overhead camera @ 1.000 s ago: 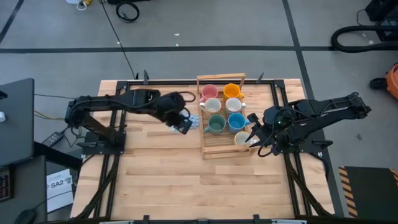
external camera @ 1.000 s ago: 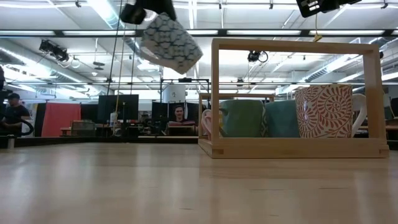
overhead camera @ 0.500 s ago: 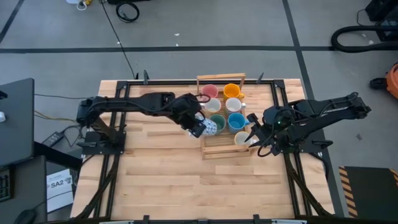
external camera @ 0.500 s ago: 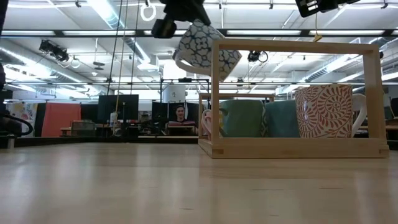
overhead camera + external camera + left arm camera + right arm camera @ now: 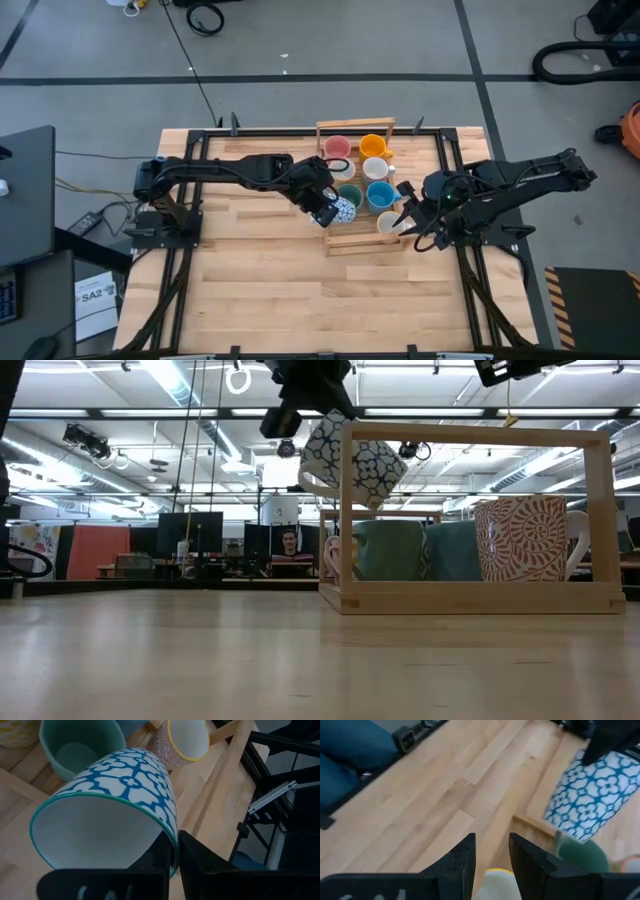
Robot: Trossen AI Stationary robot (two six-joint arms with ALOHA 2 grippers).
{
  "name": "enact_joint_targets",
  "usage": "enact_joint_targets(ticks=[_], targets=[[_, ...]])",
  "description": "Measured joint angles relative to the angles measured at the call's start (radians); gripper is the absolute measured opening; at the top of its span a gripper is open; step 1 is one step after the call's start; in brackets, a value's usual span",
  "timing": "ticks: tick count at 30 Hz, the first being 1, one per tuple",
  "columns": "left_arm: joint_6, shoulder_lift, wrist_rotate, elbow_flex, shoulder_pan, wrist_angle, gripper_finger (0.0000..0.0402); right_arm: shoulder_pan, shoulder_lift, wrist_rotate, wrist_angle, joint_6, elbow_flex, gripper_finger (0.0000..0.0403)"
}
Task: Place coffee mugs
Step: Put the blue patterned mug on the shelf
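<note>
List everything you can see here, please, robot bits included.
table: one, light wood, under everything.
rack: one, pale wooden frame, at the table's back middle.
plain mugs: four in the rack: pink, orange, green, blue; two more there are patterned, white inside.
red-patterned mug: one, cream inside, at the rack's front right corner.
blue-and-white mug: one, tilted in the air at the rack's left edge.
person: one, far off in the room behind.
left hand: dark, shut on the blue-and-white mug's rim.
right hand: dark, at the red-patterned mug.
</note>
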Motion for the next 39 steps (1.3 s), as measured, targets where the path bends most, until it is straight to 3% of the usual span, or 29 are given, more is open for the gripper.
enact_joint_targets(ticks=[8, 39], targets=[[0.033, 0.049, -0.002, 0.0, -0.016, 0.045, 0.0022, 0.0, 0.02, 0.082, 0.015, 0.0, 0.0, 0.0123], [0.163, 0.192, -0.02, 0.0, -0.068, 0.059, 0.0026, 0.0, 0.078, 0.087, 0.027, -0.001, 0.0, 0.0123]])
